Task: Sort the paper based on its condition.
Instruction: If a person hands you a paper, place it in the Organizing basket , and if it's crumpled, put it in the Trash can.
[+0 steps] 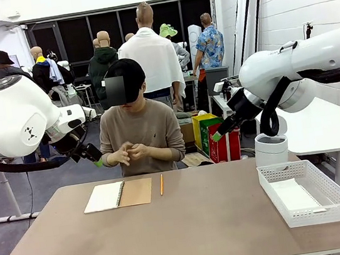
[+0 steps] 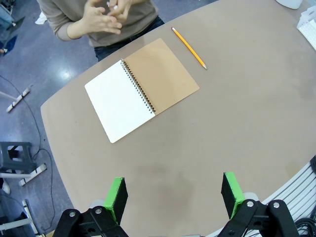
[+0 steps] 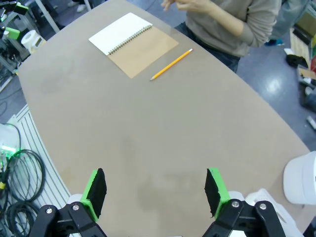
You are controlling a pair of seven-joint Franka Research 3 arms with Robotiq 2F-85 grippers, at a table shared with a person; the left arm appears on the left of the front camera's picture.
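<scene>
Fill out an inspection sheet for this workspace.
Surface: brown table, bare in the middle.
Job's things: white paper lying in the white mesh basket; the person's hands are held together at the far edge.
Clutter: open spiral notebook, pencil beside it.
End effectors: left end effector open, above the table; right end effector open, above the table.
Cables: black cables off the table's edge.
Surroundings: white cylinder behind the basket.
</scene>
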